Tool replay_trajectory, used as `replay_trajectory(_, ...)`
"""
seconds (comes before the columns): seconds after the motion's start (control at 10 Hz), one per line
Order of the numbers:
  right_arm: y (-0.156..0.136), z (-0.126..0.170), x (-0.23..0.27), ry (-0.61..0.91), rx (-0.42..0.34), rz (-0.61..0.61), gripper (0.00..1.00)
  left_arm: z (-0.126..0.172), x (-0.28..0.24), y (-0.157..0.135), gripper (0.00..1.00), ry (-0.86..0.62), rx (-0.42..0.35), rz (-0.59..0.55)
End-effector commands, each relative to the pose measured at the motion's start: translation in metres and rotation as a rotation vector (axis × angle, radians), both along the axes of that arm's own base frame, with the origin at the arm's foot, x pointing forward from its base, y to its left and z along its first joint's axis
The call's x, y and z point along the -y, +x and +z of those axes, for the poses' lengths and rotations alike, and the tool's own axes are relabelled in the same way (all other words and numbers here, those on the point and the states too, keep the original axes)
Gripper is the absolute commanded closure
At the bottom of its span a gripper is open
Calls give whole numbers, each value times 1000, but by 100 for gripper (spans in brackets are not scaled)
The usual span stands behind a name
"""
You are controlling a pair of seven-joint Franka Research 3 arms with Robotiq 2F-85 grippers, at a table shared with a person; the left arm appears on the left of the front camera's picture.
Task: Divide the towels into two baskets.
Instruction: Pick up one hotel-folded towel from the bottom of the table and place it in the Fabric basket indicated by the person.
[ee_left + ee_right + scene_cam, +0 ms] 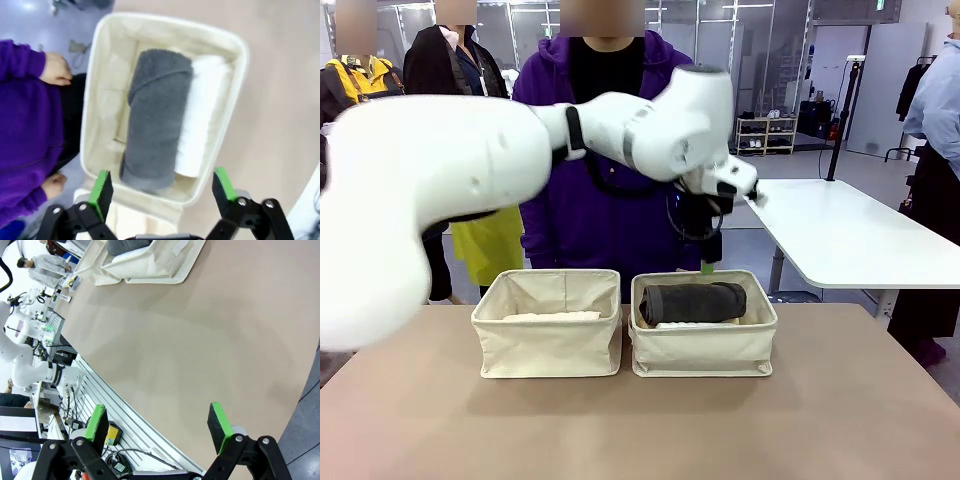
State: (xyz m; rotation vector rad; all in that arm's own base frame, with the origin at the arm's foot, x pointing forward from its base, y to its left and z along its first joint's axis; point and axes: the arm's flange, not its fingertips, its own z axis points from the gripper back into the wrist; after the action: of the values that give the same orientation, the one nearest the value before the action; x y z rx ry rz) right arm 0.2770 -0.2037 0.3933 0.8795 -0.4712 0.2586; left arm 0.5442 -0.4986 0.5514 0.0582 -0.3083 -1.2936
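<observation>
Two cream canvas baskets sit side by side on a tan matte table (620, 430), walls soft and slightly slumped, rims folded over.

Right basket (703, 345): holds a dark grey towel (692, 302), a thick terry roll with a nubby pile, lying lengthwise along the basket. In the left wrist view a white towel (200, 120) lies pressed against its side, same rolled shape, smoother-looking and partly tucked under the grey one. Both lie within the fabric walls, and a bare strip of the basket floor shows along the grey roll's other side.

Left basket (548, 335): a pale towel (552, 317) lies low inside, just its top edge above the rim; the shade reads off-white to cream, exact colour hard to tell.

Left gripper (708, 262) hangs over the far rim of the right basket, green pad tips pointing down, clear of the towels. From its wrist camera the fingers (101, 189) stand spread wide, nothing between them, the grey and white rolls framed in the gap below.

Right gripper (160, 426): fingers spread wide too, holding nothing, over bare tabletop well away from the baskets, one of which shows at the top edge of that view.

A person in a purple hooded top (590, 190) stands at the far side, directly behind the baskets; one hand (56, 70) is beside the right basket's wall, not touching it.
</observation>
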Motion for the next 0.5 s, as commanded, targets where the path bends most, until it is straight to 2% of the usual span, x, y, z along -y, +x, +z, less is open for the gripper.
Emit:
replay_trajectory(0.0,-2,3,-1,19,1,-10,0,10,-77,-59,0,-152,-132,73)
replay_trajectory(0.1,-2,3,-1,19,1,-10,0,18,-106,-78,0,-197,-169,107)
replay_trajectory(0.4,-2,3,-1,19,1,-10,0,24,-223,-137,0,-456,-313,215)
